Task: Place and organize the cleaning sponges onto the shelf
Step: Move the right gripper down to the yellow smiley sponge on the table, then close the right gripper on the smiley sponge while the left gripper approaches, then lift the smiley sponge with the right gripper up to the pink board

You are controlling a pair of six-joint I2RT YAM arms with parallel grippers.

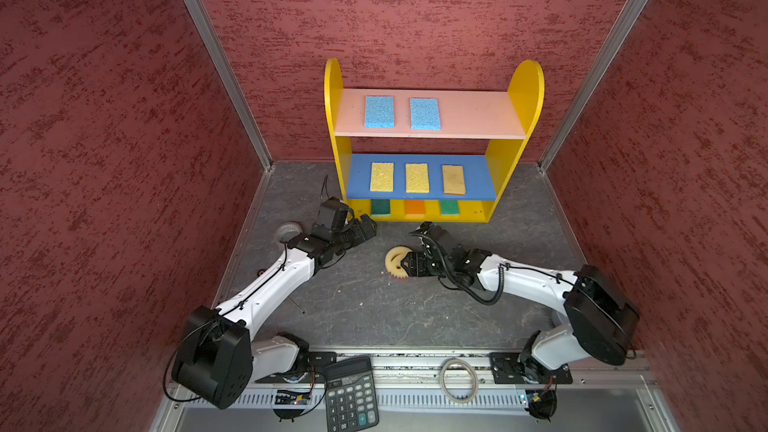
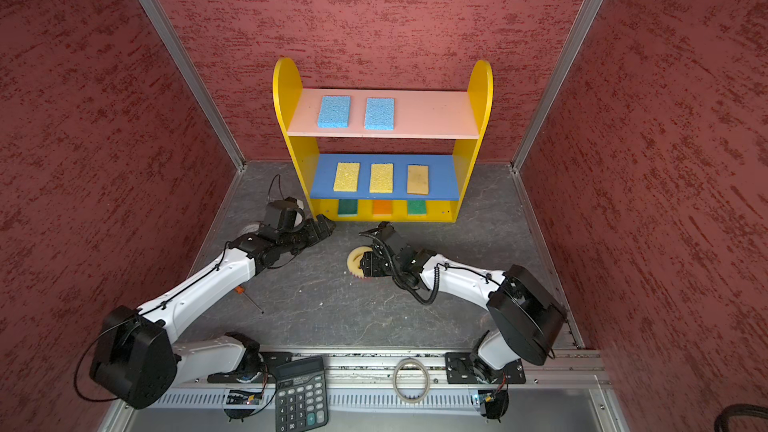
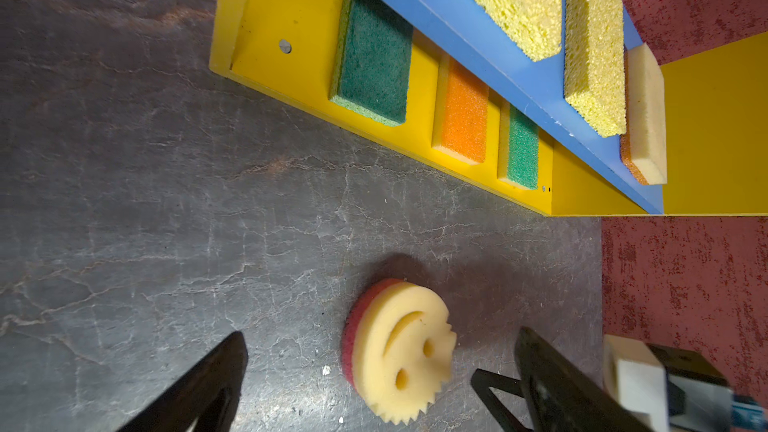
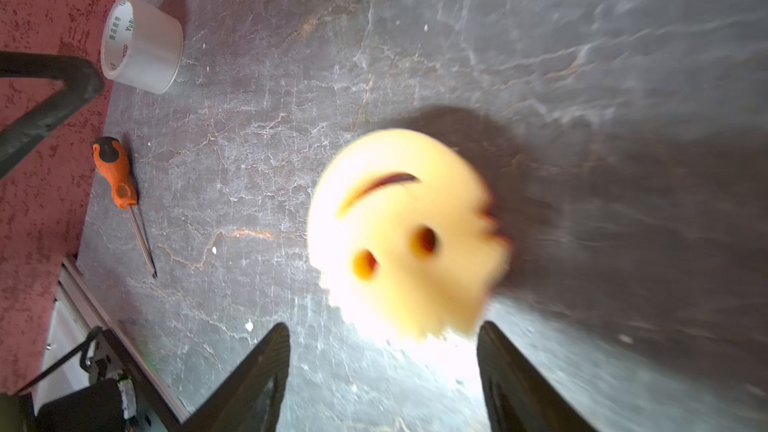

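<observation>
Now only the round yellow smiley foam sponge (image 3: 399, 351) is off the yellow wooden shelf (image 1: 525, 93). The right gripper (image 4: 384, 328), spread, must pinch it; the left gripper (image 1: 368, 226) is spread too.

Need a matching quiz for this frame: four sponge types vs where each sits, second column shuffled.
Things:
1. blue sponges
2. yellow sponges
3. green sponges
4. smiley sponge

Places:
A. blue board
B. table
C. pink board
D. bottom board

Pairs: 1-C, 2-A, 3-D, 4-B.
</observation>
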